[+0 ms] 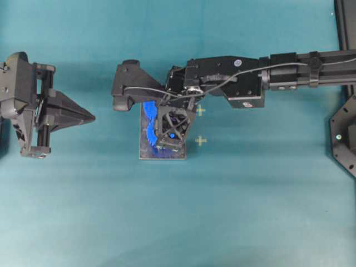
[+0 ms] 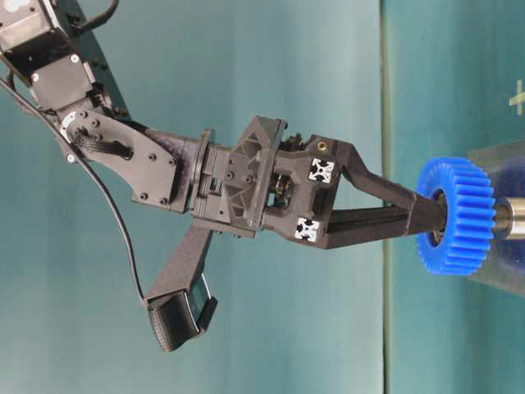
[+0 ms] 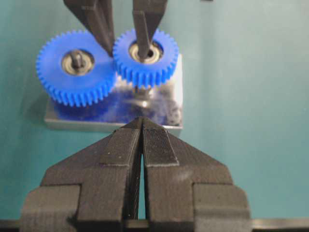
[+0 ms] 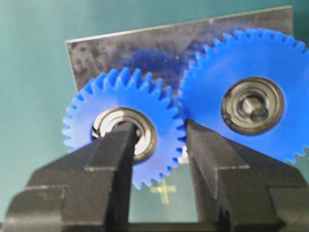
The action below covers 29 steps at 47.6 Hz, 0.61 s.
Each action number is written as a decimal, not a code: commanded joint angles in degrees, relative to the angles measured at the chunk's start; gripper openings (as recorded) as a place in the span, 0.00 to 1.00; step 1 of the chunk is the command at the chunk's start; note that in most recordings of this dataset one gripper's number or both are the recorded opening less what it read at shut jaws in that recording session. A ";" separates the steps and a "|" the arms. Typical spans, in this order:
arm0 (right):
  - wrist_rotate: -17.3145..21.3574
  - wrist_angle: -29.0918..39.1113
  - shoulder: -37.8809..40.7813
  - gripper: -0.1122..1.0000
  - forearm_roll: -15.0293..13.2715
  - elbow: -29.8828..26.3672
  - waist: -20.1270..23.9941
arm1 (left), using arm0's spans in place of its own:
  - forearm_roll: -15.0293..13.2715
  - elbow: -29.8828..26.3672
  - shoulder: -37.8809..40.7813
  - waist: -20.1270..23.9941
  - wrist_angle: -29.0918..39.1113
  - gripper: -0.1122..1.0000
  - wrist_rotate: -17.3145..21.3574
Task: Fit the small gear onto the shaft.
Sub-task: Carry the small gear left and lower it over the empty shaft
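Small bright-blue toothed plastic gear (image 4: 126, 135), pinched through its hub by the right gripper (image 4: 159, 145), hangs above the thin silvery shaft (image 3: 143, 99); lower it straight, teeth meshing the larger blue gear (image 4: 246, 99) at three o'clock. Left gripper (image 3: 141, 140) rests closed, empty.

Teal table (image 1: 250, 211) bearing grey metal plate (image 1: 146, 154), two small cross marks.

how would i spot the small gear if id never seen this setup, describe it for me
Find the grey metal plate on the teal table; two bright-blue gears sit over it, teeth meshing. The small gear is pinched by the right gripper, one finger in its metal hub, the other outside its rim. Its neighbour, the larger gear, is wider, ungripped, with a peg through its centre.
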 commanded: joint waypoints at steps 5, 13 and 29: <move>0.00 -0.09 -0.79 0.40 0.00 -1.14 0.35 | 0.18 -0.18 -0.53 -0.09 -0.44 0.10 -0.09; 0.00 0.26 -0.79 0.40 0.35 -1.32 0.35 | 0.18 0.00 -1.14 -0.09 -0.44 0.10 -0.09; 0.18 0.35 -0.53 0.50 0.18 -1.32 0.53 | 0.18 0.44 -1.49 -0.09 -0.26 0.10 -0.53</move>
